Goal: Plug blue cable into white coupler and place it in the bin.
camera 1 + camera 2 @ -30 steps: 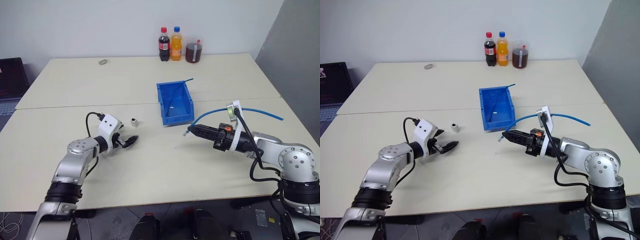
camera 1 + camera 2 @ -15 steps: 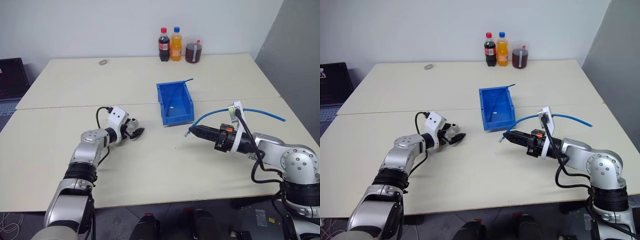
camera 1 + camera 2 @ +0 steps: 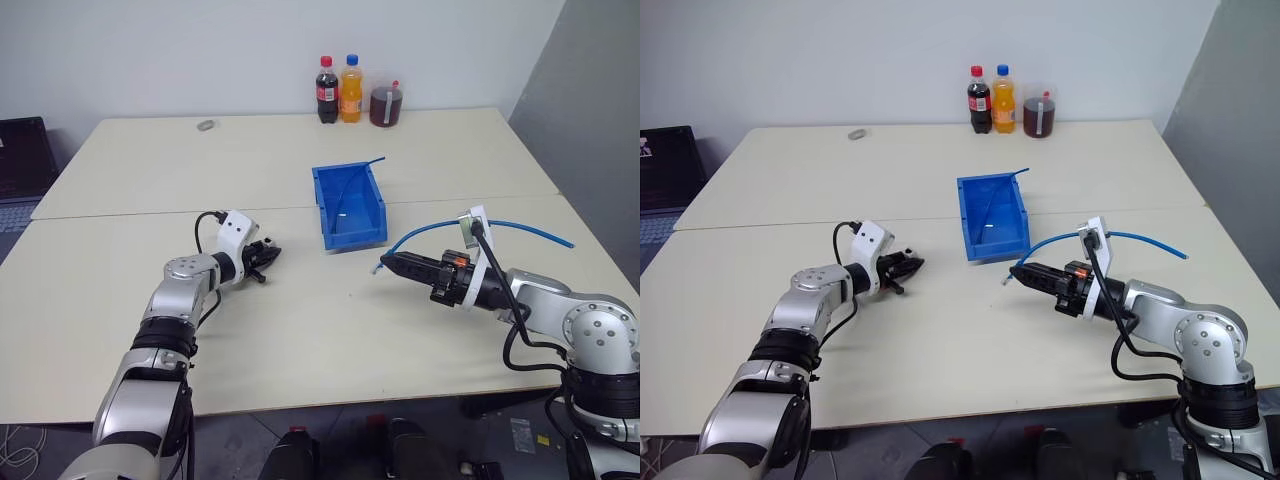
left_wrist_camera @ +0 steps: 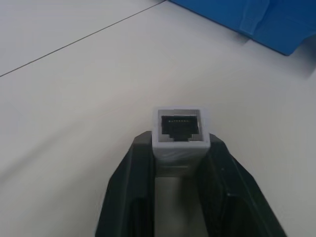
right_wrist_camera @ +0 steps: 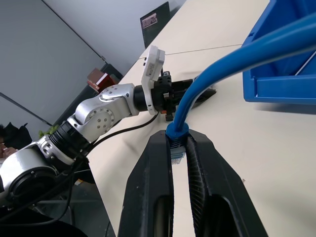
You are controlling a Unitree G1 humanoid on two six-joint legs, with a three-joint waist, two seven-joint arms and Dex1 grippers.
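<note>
- Left of centre frame, on the counter [image 3: 300, 330]: left gripper [image 3: 268, 252], jaws clamped on the coupler [image 4: 180, 129], socket facing outward.
- Right of centre: right gripper [image 3: 388, 264], jaws closed on the cable [image 3: 520, 226] just behind its plug; cable arcs away toward the right edge.
- Centre, between the grippers and farther back: bin [image 3: 349, 236].
- Top centre: two bottles [image 3: 352, 90] and a jug.
</note>
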